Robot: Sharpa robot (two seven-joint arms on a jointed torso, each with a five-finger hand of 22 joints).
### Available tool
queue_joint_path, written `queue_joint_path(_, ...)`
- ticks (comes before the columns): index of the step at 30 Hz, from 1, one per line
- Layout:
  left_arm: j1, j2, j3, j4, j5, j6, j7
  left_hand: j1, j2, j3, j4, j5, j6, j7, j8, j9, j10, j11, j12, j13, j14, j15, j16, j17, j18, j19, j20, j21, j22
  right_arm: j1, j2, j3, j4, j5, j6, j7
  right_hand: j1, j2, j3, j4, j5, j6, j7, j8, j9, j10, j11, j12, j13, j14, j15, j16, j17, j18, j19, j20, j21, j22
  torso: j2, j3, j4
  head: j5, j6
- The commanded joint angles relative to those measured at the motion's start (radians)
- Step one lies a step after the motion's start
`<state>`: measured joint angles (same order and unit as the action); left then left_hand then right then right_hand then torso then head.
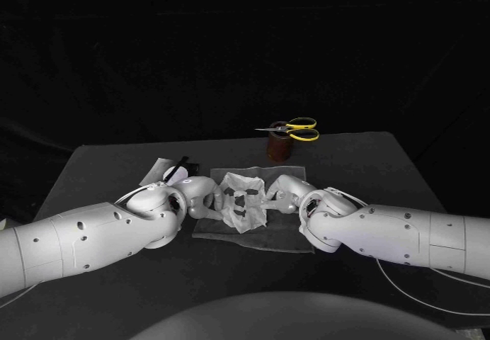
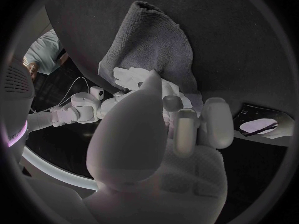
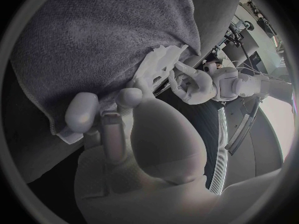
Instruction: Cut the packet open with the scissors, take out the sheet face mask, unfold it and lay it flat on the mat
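A white sheet face mask is held partly unfolded and crumpled above the grey mat in the middle of the table. My left hand pinches its left edge and my right hand holds its right edge, so the mask stretches between them just above the mat. In the left wrist view the left hand reaches onto the mask over the mat. The right wrist view shows the right hand at the mask, with the left hand opposite. The yellow-handled scissors lie on a brown holder.
The cut packet lies on the table just behind my left hand, also seen as the packet in the left wrist view. The brown holder stands at the table's far edge, behind the mat. Bare black table surrounds the mat.
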<state>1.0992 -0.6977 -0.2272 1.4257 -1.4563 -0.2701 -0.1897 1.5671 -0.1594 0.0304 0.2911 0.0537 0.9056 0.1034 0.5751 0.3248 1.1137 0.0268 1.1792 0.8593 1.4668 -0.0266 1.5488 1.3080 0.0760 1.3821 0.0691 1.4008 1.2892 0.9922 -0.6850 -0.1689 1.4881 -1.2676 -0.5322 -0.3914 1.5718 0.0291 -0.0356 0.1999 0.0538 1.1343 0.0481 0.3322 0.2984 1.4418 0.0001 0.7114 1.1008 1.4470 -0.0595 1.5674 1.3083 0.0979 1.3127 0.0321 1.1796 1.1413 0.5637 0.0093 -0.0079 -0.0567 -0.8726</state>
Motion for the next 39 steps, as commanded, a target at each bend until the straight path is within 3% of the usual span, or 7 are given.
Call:
queue_joint_path(1,0.0,0.0,0.0,0.002,-0.008,0.027,-0.007,0.008,0.001,-0.006,-0.002,-0.005,-0.007,0.001,0.005,0.001,0.007,0.003,0.004,0.002,0.091,-0.005,0.005,0.223,-0.007,0.006,0.0,0.004,0.001,-0.001,-0.004,0.0,0.002,-0.001,-0.041,0.013,0.043,0.008,0.053,-0.043,-0.004,0.009,-0.005,0.006,0.018,0.129,-0.031,0.859,0.47,0.124,-0.027,0.003,0.263,0.005,0.003,-0.005,0.005,0.003,-0.001,-0.0003,-0.0005,0.0,0.0)
queue_joint_path(11,0.0,-0.002,0.0,0.002,-0.008,0.038,-0.011,0.006,0.003,-0.007,-0.001,-0.005,-0.01,0.001,0.006,0.002,0.009,0.004,0.009,0.006,0.091,-0.005,0.006,0.223,-0.007,0.006,0.0,0.004,0.002,0.0,-0.034,0.001,0.014,0.025,-0.064,0.016,0.033,0.003,0.086,-0.048,-0.004,0.011,-0.006,0.016,0.029,0.129,-0.031,0.859,0.47,0.124,-0.028,0.003,0.263,0.004,0.004,-0.006,0.009,0.01,0.0,0.0002,-0.0002,0.0,0.0)
queue_joint_path(21,0.0,-0.003,0.0,0.002,-0.007,0.044,-0.013,0.005,0.004,-0.007,-0.001,-0.005,-0.012,0.002,0.006,0.002,0.008,0.004,0.009,0.006,0.091,-0.005,0.006,0.223,-0.007,0.005,0.0,0.004,0.001,0.0,-0.072,0.001,0.039,0.047,-0.02,0.011,-0.04,-0.057,0.244,-0.074,-0.002,-0.002,-0.007,0.038,0.065,0.129,-0.031,0.859,0.47,0.124,-0.028,0.003,0.263,0.005,-0.001,-0.007,0.01,0.023,0.0,-0.0002,-0.0009,-0.003,0.0)
queue_joint_path(24,0.0,-0.004,0.0,0.002,-0.007,0.045,-0.013,0.005,0.004,-0.007,-0.001,-0.005,-0.012,0.002,0.006,0.002,0.008,0.004,0.009,0.006,0.091,-0.005,0.006,0.223,-0.007,0.005,0.0,0.004,0.001,0.0,-0.076,0.001,0.044,0.065,-0.035,0.032,-0.094,-0.097,0.337,-0.091,-0.005,-0.025,-0.003,0.039,0.08,0.129,-0.03,0.859,0.47,0.124,-0.027,0.003,0.263,0.008,-0.013,-0.006,-0.007,0.013,0.0,0.0004,-0.0004,-0.004,0.0)
queue_joint_path(28,0.0,-0.004,0.0,0.002,-0.005,0.046,-0.012,0.004,0.005,-0.008,-0.001,-0.005,-0.014,0.002,0.006,0.002,0.011,0.004,0.012,0.01,0.091,-0.004,0.006,0.223,-0.007,0.006,0.0,0.005,0.003,0.0,-0.077,0.001,0.058,0.088,-0.06,0.087,-0.187,-0.142,0.333,-0.072,0.003,-0.115,0.043,-0.027,0.064,0.129,0.009,0.859,0.47,0.124,0.004,0.003,0.263,0.008,-0.024,0.013,-0.023,0.002,0.0,0.0001,0.0012,-0.005,0.0)
queue_joint_path(31,0.0,-0.003,0.0,0.003,-0.003,0.047,-0.011,0.004,0.005,-0.008,-0.001,-0.005,-0.014,0.002,0.006,0.002,0.011,0.004,0.012,0.01,0.091,-0.004,0.006,0.223,-0.007,0.006,0.0,0.005,0.003,0.0,-0.075,0.001,0.072,0.103,-0.066,0.117,-0.248,-0.188,0.314,-0.059,0.116,-0.178,0.08,-0.08,0.051,0.129,0.043,0.859,0.47,0.124,0.034,0.003,0.263,0.007,-0.023,0.039,-0.025,0.005,0.0,-0.0004,0.0004,-0.005,0.0)
queue_joint_path(39,0.0,-0.003,0.0,0.006,-0.001,0.049,-0.01,0.004,0.005,-0.008,-0.001,-0.005,-0.014,0.002,0.006,0.002,0.011,0.004,0.012,0.01,0.091,-0.004,0.006,0.223,-0.007,0.006,0.0,0.005,0.003,-0.001,-0.073,0.001,0.087,0.132,-0.093,0.114,-0.249,-0.215,0.335,-0.085,0.26,-0.196,0.093,-0.113,0.048,0.129,0.056,0.859,0.47,0.124,0.047,0.003,0.263,0.01,-0.017,0.06,-0.018,0.018,0.0,-0.0015,0.0005,-0.003,0.0)
